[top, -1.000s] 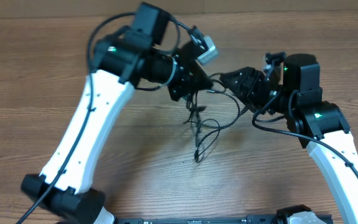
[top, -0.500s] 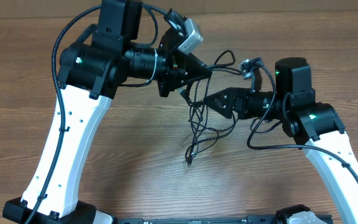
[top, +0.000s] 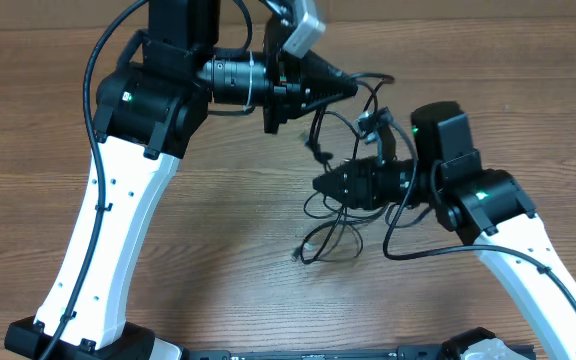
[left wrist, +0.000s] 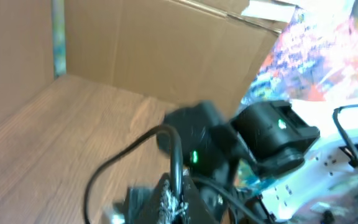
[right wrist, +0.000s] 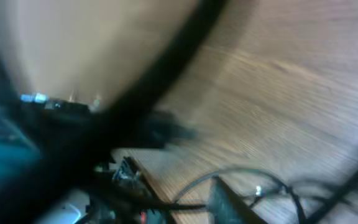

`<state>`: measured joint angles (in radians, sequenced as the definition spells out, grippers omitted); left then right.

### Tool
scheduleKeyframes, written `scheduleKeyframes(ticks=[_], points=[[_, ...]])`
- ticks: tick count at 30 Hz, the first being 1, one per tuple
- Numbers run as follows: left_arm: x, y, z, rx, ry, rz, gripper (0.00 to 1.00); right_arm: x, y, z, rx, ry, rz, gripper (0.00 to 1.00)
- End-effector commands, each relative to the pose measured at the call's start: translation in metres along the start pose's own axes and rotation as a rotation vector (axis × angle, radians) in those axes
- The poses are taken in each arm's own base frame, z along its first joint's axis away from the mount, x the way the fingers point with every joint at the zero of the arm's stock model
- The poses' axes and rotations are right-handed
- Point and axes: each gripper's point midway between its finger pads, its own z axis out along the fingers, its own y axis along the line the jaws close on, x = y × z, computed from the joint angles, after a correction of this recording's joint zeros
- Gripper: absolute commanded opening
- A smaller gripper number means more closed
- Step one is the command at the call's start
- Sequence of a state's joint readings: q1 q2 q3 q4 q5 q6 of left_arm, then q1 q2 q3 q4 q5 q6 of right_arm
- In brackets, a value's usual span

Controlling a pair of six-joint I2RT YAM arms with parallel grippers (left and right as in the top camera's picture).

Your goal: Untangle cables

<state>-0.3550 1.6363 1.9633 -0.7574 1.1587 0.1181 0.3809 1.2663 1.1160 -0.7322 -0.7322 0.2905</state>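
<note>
1. The left gripper (top: 351, 86) is clamped shut on the cables (top: 328, 225).
2. From the left gripper, the cables trail down onto the table (top: 28, 150).
3. The right gripper (top: 320, 186) sits below the left gripper, among the strands; its jaws are partly open, but I cannot tell whether they are moving.

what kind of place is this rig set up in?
Probably a lab or workshop bench: a wood-grain table, plain brown cardboard standing behind it in the left wrist view, and a tangle of thin black cables as the workpiece.
</note>
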Motion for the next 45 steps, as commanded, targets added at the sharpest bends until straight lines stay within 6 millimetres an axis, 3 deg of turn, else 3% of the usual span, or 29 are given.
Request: scheduleKeyframes(ticks=[1,2,6,8,10,13,15,19,27,32,37,40,43,44,45], points=[[-0.024,-0.013,-0.022,-0.010,-0.059,0.003,0.04,0.008,-0.049,0.005,0.267,0.008,0.084,0.12],[-0.027,-0.010,-0.030,-0.041,-0.070,0.013,0.04,0.013,-0.064,0.003,0.341,0.016,0.130,0.05],[-0.026,0.021,-0.064,-0.235,-0.084,-0.030,0.04,0.030,-0.111,-0.015,0.618,0.032,0.242,0.04],[-0.019,0.039,-0.084,-0.332,-0.079,-0.084,0.04,0.031,-0.122,-0.023,0.691,0.023,0.238,0.07],[-0.004,0.063,-0.115,-0.464,-0.072,-0.173,0.04,0.028,-0.129,-0.029,0.745,0.005,0.227,0.15],[0.009,0.081,-0.144,-0.581,-0.065,-0.243,0.04,0.019,-0.134,-0.037,0.780,-0.038,0.219,0.13],[0.013,0.087,-0.157,-0.618,-0.070,-0.261,0.04,0.009,-0.137,-0.049,0.815,-0.089,0.228,0.06],[0.015,0.093,-0.177,-0.668,-0.087,-0.276,0.04,-0.016,-0.141,-0.085,0.863,-0.215,0.255,0.04],[0.028,0.111,-0.212,-0.830,-0.081,-0.323,0.04,-0.060,-0.124,-0.188,0.888,-0.548,0.312,0.04],[0.044,0.128,-0.237,-1.019,-0.038,-0.366,0.04,-0.069,-0.114,-0.243,0.922,-0.722,0.305,0.04],[0.056,0.138,-0.285,-1.257,-0.068,-0.460,0.04,-0.063,-0.115,-0.293,0.983,-0.873,0.349,0.04],[0.058,0.135,-0.307,-1.304,-0.120,-0.512,0.04,-0.056,-0.121,-0.315,1.023,-0.926,0.389,0.04],[0.061,0.132,-0.309,-1.276,-0.165,-0.582,0.04,-0.055,-0.121,-0.314,0.969,-0.923,0.398,0.04],[0.061,0.130,-0.303,-1.240,-0.164,-0.592,0.08,-0.059,-0.117,-0.307,0.916,-0.909,0.386,0.04],[0.061,0.129,-0.298,-1.212,-0.162,-0.597,0.19,-0.062,-0.114,-0.301,0.873,-0.894,0.370,0.04]])
